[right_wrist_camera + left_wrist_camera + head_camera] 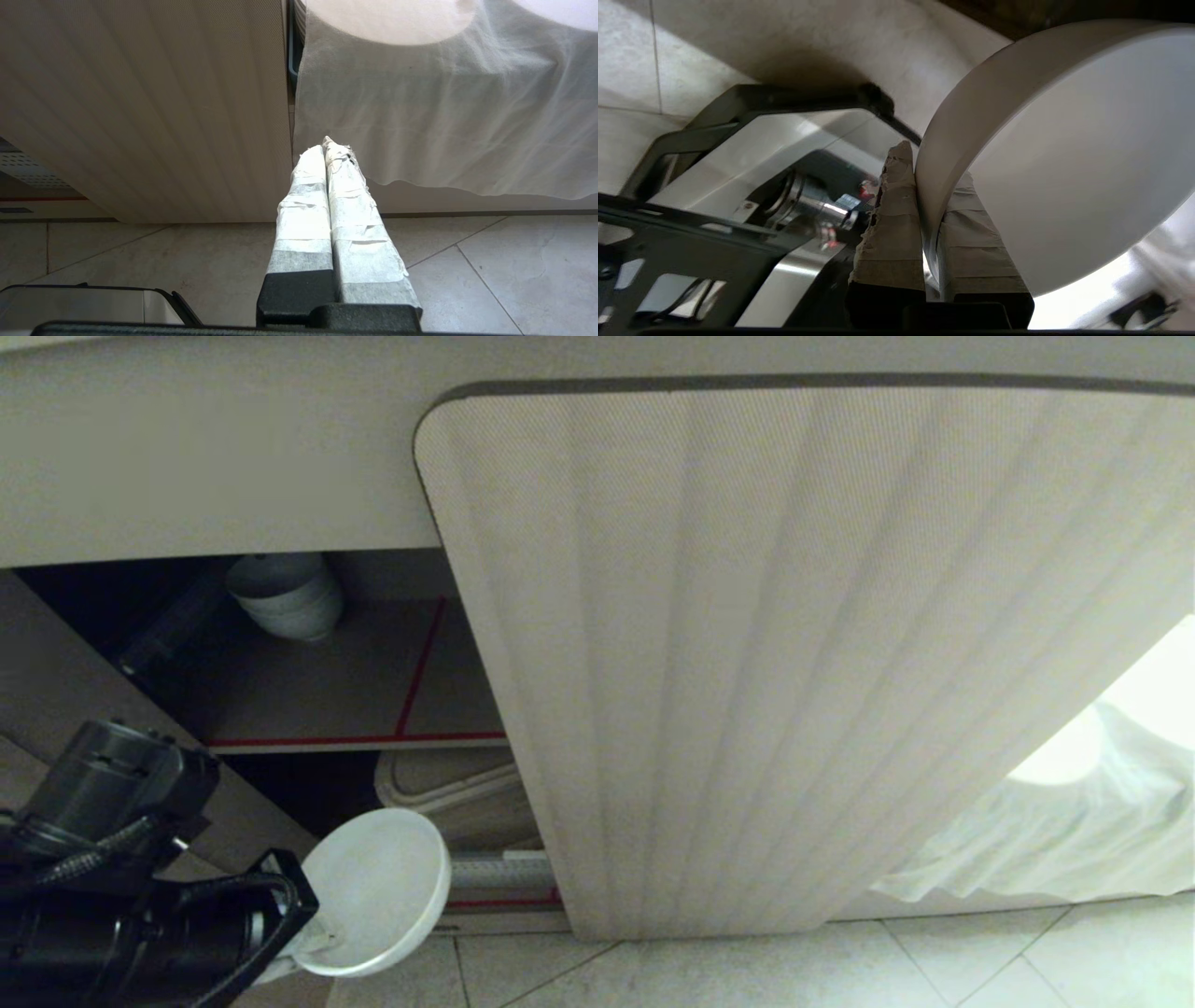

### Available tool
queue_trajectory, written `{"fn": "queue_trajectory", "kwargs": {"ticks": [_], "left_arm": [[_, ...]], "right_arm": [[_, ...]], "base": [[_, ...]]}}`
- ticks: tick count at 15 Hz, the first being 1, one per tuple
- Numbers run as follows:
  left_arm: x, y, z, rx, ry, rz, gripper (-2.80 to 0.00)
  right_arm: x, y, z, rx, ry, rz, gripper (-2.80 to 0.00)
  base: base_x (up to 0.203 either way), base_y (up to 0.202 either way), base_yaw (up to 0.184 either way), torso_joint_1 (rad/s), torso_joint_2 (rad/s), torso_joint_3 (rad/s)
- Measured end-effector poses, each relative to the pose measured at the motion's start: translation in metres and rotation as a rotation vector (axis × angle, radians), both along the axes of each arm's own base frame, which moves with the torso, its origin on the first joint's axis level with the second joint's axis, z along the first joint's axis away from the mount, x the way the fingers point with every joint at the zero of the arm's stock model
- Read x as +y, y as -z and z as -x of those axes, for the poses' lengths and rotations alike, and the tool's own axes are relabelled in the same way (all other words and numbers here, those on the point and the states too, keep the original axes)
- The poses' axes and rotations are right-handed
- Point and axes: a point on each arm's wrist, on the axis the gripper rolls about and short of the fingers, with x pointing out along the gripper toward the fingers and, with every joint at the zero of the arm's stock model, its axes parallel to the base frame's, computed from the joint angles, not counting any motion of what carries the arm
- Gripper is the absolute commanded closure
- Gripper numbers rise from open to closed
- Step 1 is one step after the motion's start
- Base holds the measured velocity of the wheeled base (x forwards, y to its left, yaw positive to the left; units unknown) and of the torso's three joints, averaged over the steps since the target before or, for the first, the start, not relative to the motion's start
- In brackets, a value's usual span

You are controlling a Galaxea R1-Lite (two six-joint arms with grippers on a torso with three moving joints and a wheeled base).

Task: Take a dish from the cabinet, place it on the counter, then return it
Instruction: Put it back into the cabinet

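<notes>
Left gripper [297,933] is sitting low at the left of the head view, outside the cabinet [747,663], clamping the dish [378,889] by its rim. In the left wrist view its taped fingers [892,219] are pinching the bowl wall, one outside and one inside, nearly closed on the thin rim. The dish is hanging tilted on its side, mouth facing the camera, just in front of the lower shelf opening and above the tiled floor [840,961]. A stack of white bowls [285,593] is resting on the upper shelf with red tape [415,677]. Right gripper [327,154] is parked, fingers pressed together holding nothing, pointing at the fluted door near a white cloth [444,116].
</notes>
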Motion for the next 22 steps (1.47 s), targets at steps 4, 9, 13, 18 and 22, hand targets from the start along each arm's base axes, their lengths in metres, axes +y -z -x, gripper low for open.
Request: {"fn": "queue_trajectory", "kwargs": {"ticks": [4,9,13,18,22], "left_arm": [[0.002,0.001,-0.014,-0.040,-0.064,0.023,0.00],[0.001,0.003,-0.029,-0.075,-0.096,0.029,0.00],[0.000,0.002,-0.038,-0.077,-0.104,0.023,0.00],[0.004,-0.002,-0.059,-0.079,-0.143,0.025,0.00],[0.007,-0.003,-0.070,-0.074,-0.172,0.030,0.00]], "right_arm": [[0.000,0.000,0.000,0.000,0.000,-0.001,0.00],[0.000,0.000,0.000,0.000,0.000,0.000,0.00],[0.000,0.000,0.000,0.000,0.000,-0.001,0.00],[0.000,0.000,0.000,0.000,0.000,0.000,0.00],[0.000,0.000,0.000,0.000,0.000,-0.001,0.00]], "base": [[0.000,0.000,0.000,0.000,0.00,0.000],[0.000,0.000,0.000,0.000,0.00,0.000],[0.000,0.000,0.000,0.000,0.00,0.000],[0.000,0.000,0.000,0.000,0.00,0.000],[0.000,0.000,0.000,0.000,0.00,0.000]]}}
